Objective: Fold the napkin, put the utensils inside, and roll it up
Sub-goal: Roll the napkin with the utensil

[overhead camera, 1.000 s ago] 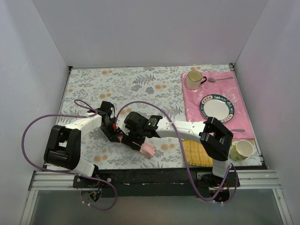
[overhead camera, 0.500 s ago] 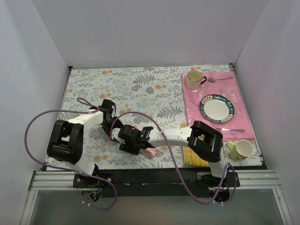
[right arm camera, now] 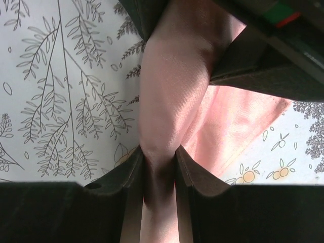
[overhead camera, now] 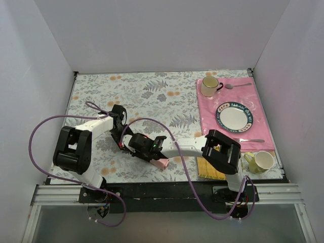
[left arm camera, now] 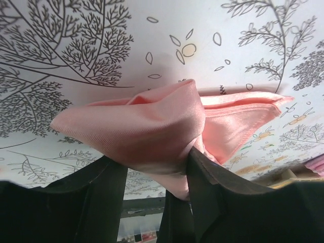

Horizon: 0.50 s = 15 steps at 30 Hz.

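Note:
The salmon-pink satin napkin (left arm camera: 152, 121) is bunched into a thick roll on the floral tablecloth at the front left. In the top view only its end (overhead camera: 162, 163) shows under the right arm. My left gripper (overhead camera: 121, 140) is partly open around one part of the roll (left arm camera: 157, 167). My right gripper (overhead camera: 132, 148) is shut on the roll close by, with the cloth (right arm camera: 172, 86) squeezed between its jaws (right arm camera: 159, 162). A flatter layer of napkin lies on the table beside the roll. The two grippers are almost touching. The teal-handled spoon is not in view.
A deeper pink placemat (overhead camera: 210, 114) at the back right holds a plate (overhead camera: 234, 116), a mug (overhead camera: 208, 86) and an all-silver spoon (overhead camera: 238, 86). A yellow woven mat (overhead camera: 210, 170) and a pale cup (overhead camera: 263, 161) sit at the front right. Purple cables loop over both arms.
My right gripper has come down onto the napkin near the left gripper. The right arm's elbow has swung left. Less of the napkin shows from above.

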Each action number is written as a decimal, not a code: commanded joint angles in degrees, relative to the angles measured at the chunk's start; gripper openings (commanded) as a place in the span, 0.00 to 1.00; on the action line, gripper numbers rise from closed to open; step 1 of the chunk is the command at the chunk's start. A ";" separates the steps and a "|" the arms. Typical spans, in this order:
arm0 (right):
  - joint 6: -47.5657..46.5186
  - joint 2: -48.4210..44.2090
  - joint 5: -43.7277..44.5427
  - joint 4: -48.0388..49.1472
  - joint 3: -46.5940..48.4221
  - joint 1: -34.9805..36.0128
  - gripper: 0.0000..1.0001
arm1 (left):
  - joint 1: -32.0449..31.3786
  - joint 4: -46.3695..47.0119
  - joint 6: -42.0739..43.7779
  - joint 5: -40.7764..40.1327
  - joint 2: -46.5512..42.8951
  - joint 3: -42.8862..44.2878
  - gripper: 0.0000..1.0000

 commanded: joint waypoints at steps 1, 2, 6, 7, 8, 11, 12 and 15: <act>3.98 1.95 -7.92 -2.87 -0.57 -3.55 0.11 | 0.50 -2.20 0.53 -7.92 -2.13 4.63 0.52; 4.68 1.86 -11.42 -2.87 -0.66 -4.08 0.11 | 0.85 -2.38 0.00 -8.27 -2.57 6.20 0.55; 7.58 0.02 -20.05 -0.77 -3.20 -6.72 0.09 | 2.96 -4.40 -2.55 -8.36 -4.59 8.59 0.67; 8.63 -0.07 -21.55 -0.67 -3.38 -7.94 0.09 | 4.10 -4.40 -3.08 -8.10 -5.73 8.59 0.68; 9.16 -0.16 -24.43 -0.50 -3.65 -8.56 0.09 | 4.54 -4.40 -3.43 -7.83 -6.26 8.76 0.70; 11.62 -0.42 -30.67 1.52 -5.49 -11.55 0.09 | 5.60 -5.36 -4.31 -7.74 -7.58 9.29 0.73; 12.41 -0.77 -32.53 2.31 -6.10 -12.34 0.09 | 5.69 -5.80 -5.01 -7.92 -8.19 9.29 0.76; 15.58 -0.51 -40.18 5.65 -7.78 -15.86 0.09 | 5.95 -5.63 -5.72 -6.95 -10.65 8.16 0.77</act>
